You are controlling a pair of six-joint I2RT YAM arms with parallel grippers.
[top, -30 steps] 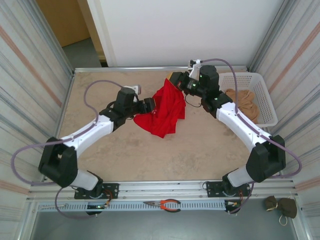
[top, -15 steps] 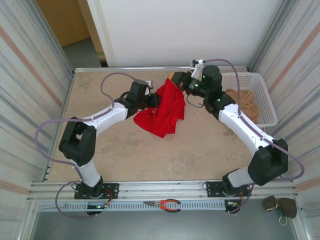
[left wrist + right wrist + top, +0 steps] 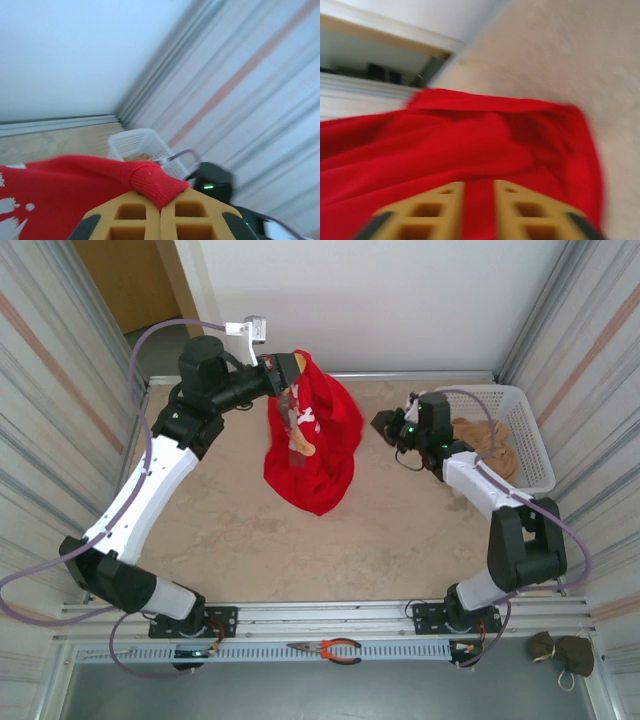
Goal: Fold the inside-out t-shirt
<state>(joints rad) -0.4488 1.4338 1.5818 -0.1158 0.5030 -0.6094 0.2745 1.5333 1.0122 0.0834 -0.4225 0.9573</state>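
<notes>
T-shirt hoisted by left jaws, right jaws released

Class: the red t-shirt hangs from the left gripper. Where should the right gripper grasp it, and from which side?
Probably the upper right edge of the t-shirt, approached from the right. It hangs bunched from the shut left gripper, and that edge faces the open right gripper, with bare table between.

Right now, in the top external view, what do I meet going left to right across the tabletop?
red t-shirt → right gripper → white basket
</notes>
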